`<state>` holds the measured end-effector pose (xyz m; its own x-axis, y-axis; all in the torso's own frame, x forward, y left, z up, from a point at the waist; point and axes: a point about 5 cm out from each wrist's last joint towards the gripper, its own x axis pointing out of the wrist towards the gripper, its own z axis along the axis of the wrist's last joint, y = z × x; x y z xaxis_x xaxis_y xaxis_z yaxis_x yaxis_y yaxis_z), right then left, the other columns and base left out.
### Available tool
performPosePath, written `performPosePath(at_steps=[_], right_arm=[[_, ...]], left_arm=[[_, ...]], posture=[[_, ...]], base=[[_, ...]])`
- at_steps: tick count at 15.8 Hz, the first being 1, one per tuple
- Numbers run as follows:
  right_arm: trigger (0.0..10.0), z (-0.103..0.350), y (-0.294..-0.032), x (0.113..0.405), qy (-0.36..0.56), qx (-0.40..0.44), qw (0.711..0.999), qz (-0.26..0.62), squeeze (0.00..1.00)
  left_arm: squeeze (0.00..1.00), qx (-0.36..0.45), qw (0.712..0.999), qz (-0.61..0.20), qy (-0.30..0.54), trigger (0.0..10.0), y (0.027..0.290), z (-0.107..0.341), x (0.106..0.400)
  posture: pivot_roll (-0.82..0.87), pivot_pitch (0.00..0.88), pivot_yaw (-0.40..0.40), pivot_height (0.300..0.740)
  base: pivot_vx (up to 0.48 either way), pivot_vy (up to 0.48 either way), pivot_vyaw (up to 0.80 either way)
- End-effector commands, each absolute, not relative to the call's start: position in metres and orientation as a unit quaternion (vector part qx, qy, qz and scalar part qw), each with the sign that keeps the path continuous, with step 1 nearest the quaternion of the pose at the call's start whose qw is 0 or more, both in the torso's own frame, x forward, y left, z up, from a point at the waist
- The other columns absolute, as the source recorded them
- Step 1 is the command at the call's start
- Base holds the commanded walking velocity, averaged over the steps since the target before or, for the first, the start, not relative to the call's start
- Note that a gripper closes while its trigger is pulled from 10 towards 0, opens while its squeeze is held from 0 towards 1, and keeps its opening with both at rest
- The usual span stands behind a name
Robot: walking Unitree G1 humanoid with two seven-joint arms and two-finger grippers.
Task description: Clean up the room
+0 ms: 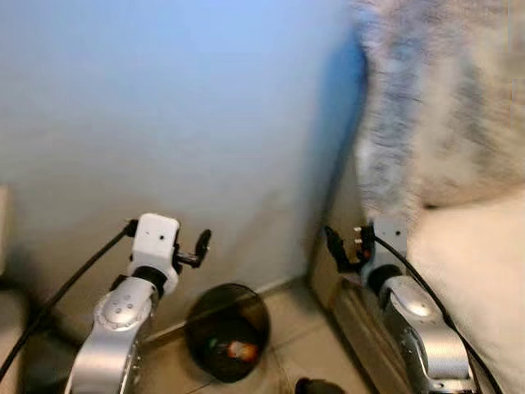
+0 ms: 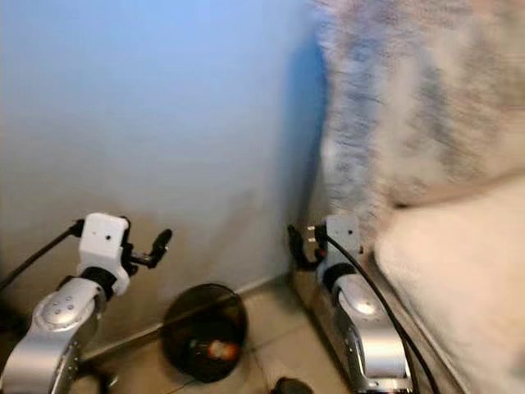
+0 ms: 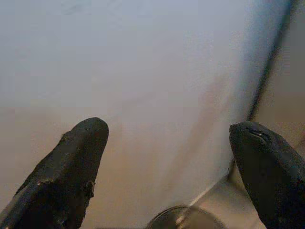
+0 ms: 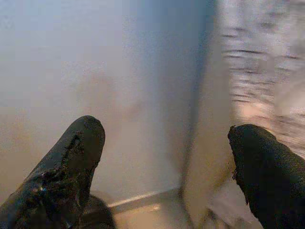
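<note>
Blurring softens the whole head view, so the grey-and-cream furry blanket (image 1: 443,98) on the right reads as streaks, and the pale bed (image 1: 476,279) beneath it runs off the frame edge. Down on the tiled floor (image 1: 303,328), against the blue-white wall (image 1: 164,107), sits a round dark trash bin (image 1: 227,330); something orange and a speck of green lie inside, too small to name. A dark object (image 1: 316,386) at the bottom edge is cut off and cannot be identified. The left gripper (image 1: 197,246) is raised in front of the wall, above and just left of the bin, its wrist cocked and a black cable trailing away to the left. The right gripper (image 1: 338,246) is lifted to a similar height beside the bed frame, well apart from the bin.

Over to the left wrist view: the two black fingers (image 3: 71,167) stand spread wide with nothing between them, facing bare wall, the bin's rim (image 3: 183,217) just peeking in between them.

Right wrist view now: fingers (image 4: 66,167) again parted and empty, aimed at the corner where wall meets bed, the blanket (image 4: 262,62) smeared by motion.
</note>
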<state>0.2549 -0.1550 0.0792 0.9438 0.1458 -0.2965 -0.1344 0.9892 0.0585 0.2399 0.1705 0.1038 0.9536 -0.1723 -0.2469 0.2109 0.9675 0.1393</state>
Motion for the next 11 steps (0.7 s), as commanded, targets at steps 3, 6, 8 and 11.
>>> performPosePath(at_steps=[3, 6, 8, 11], right_arm=[[10.0, 0.0822, -0.1543, 0.2559, 0.148, 0.020, 0.986, 0.071, 1.00], [10.0, 0.0835, -0.1574, 0.2570, 0.147, 0.021, 0.987, 0.062, 1.00], [10.0, 0.0828, -0.1568, 0.2570, 0.148, 0.020, 0.987, 0.062, 1.00], [10.0, 0.0855, -0.1620, 0.2595, 0.142, 0.013, 0.989, 0.047, 1.00]], left_arm=[[0.00, 0.083, 0.986, -0.089, 0.110, 10.0, 0.1721, 0.1073, 0.2421], [0.00, 0.076, 0.988, -0.084, 0.100, 10.0, 0.1733, 0.1117, 0.2437], [0.00, 0.069, 0.991, -0.073, 0.092, 10.0, 0.1755, 0.1144, 0.2458], [0.00, 0.066, 0.991, -0.070, 0.093, 10.0, 0.1754, 0.1141, 0.2485]], posture=[[0.00, 0.000, 0.040, 0.740], [0.01, 0.000, 0.035, 0.740], [0.01, 0.000, 0.034, 0.740], [0.00, 0.000, 0.034, 0.740]], base=[[0.000, -0.160, -0.76], [0.000, 0.000, -0.76], [0.000, 0.000, -0.76], [0.000, 0.000, -0.76]])
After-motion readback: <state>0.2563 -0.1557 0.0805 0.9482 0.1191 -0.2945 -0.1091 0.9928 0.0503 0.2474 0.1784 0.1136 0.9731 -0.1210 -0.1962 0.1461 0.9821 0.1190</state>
